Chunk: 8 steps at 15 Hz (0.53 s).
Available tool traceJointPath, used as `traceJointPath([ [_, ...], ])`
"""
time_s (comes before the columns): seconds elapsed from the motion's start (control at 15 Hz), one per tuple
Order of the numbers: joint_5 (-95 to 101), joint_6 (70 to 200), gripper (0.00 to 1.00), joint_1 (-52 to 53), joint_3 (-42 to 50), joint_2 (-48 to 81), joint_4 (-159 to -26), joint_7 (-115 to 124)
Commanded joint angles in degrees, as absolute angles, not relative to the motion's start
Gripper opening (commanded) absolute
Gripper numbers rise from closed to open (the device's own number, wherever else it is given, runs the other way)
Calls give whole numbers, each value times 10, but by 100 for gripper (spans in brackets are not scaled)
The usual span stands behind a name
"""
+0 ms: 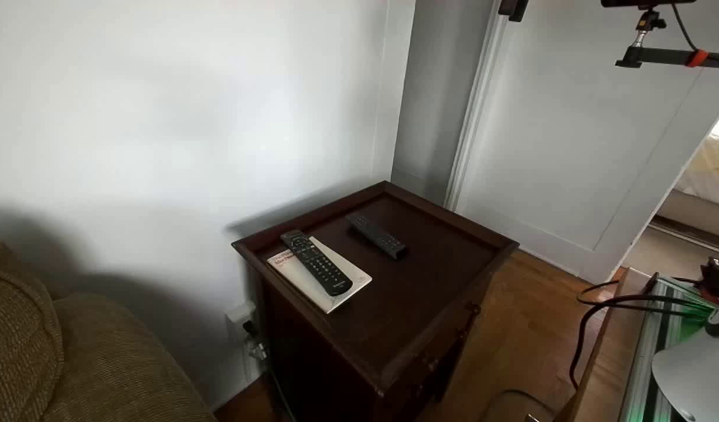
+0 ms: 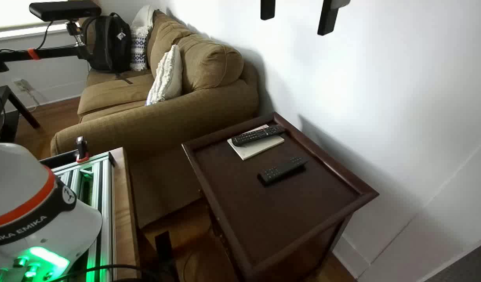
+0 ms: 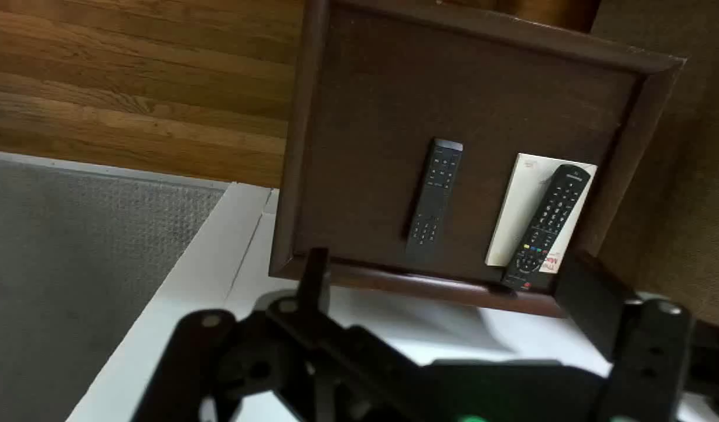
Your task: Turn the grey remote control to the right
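Nearest, the gripper (image 3: 450,266) hangs with its jaws spread wide and nothing between them. Lower down, the grey remote (image 3: 434,196) lies on the table (image 3: 359,146); slim-looking, it may slip if pinched too high or skid if caught off-centre. Past it, a wide swing could knock the book (image 3: 516,205), jolting the black remote (image 3: 545,225) lying across it.

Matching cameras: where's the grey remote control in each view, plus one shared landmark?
In an exterior view: grey remote control just below and right of centre, right of the longer black remote.
In an exterior view: grey remote control below and right of centre, below the longer black remote.
Wrist view: grey remote control right of centre, left of the longer black remote.
Shared landmark: pale book under the longer black remote.
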<state>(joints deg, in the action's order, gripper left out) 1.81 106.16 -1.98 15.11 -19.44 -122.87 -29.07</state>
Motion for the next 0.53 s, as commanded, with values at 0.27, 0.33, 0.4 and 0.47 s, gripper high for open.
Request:
traceJointPath([
  [0.27, 15, 1061, 100, -30, 142, -193, -1228, -293],
  [0.33, 15, 1061, 100, -30, 142, -193, -1228, -293],
  [0.4, 5, 1084, 100, -36, 147, -160, -1225, -262],
  [0.47, -8, 1089, 100, -33, 150, -131, -1224, -259],
])
